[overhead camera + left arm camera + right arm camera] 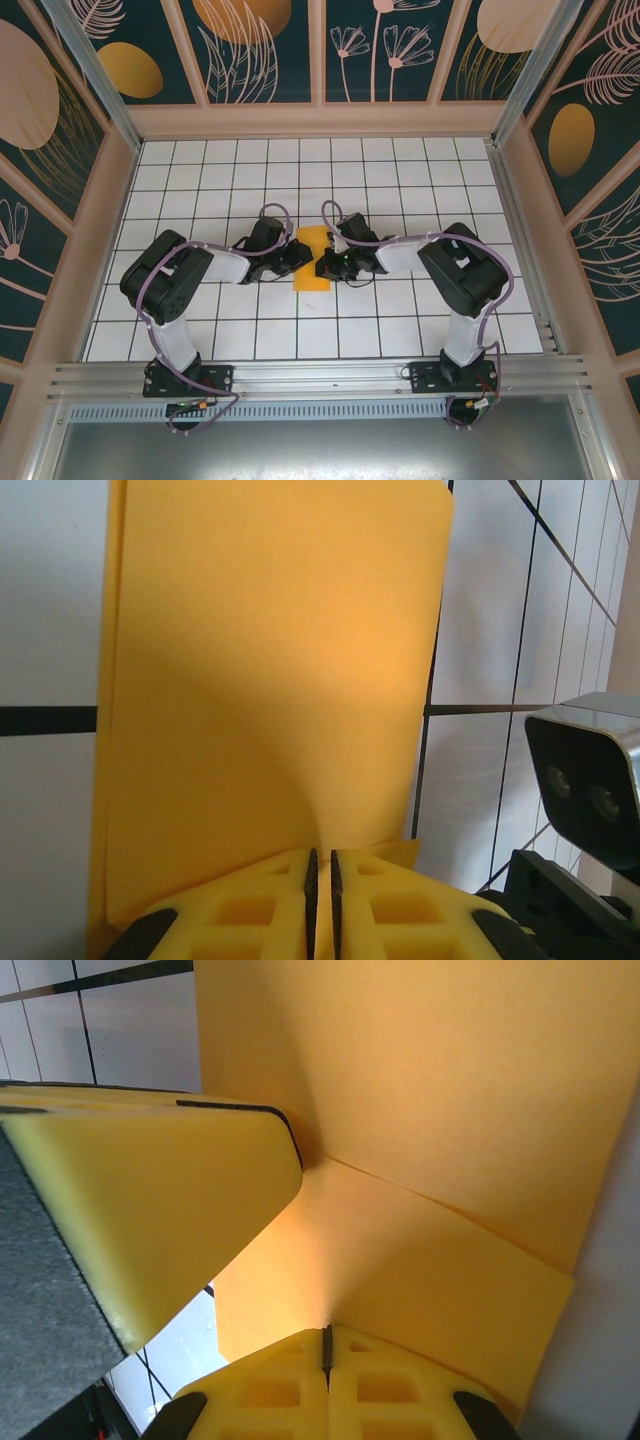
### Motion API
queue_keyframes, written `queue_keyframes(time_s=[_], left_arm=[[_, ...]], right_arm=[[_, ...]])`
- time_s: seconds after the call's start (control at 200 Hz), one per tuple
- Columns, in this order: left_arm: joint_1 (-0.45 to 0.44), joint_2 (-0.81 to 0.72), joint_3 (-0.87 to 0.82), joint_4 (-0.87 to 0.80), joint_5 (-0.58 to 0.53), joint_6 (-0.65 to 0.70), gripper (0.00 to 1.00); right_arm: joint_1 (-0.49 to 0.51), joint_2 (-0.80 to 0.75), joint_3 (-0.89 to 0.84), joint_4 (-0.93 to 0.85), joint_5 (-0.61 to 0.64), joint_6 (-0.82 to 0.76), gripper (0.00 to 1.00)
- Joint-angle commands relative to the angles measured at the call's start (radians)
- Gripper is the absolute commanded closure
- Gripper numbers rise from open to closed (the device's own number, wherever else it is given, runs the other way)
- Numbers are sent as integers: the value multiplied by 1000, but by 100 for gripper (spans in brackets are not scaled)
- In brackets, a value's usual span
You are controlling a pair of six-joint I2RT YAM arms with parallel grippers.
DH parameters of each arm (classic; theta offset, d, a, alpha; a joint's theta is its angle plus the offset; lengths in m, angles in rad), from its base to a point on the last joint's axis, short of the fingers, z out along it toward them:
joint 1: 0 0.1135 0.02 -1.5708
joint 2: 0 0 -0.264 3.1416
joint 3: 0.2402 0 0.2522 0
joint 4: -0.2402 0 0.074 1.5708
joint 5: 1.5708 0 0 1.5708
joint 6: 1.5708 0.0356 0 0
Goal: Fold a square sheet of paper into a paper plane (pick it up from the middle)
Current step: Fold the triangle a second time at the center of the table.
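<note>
Sheet: the square sheet of paper lies part-folded at the middle of the bench.
Left end effector: slightly open over the sheet.
Right end effector: closed on its flap.
Advice: align the edges, then press the crease flat.

Thin orange-yellow paper sheet on white, black-gridded tabletop
Dark teal wallpaper panels carry orange ovals and pale pink leaf outlines.

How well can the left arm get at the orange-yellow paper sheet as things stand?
Yes, it seems: the left tool sits right at the paper sheet, slightly open. The right tool pinches the sheet close by, which crowds the left's way.
</note>
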Motion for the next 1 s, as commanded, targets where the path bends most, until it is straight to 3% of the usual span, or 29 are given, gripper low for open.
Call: queue_keyframes(time_s=[0.0, 0.681, 0.991], left_arm=[[5, 30, -6, -71, -75, 22, 85], [5, 34, -1, -106, -106, 21, 86], [5, 29, 1, -101, -90, 25, 86]], right_arm=[[3, 19, -54, -42, 36, -3, 100], [-45, -208, -233, -146, 13, -84, 100], [-41, -229, -110, -78, -29, -33, 100]])
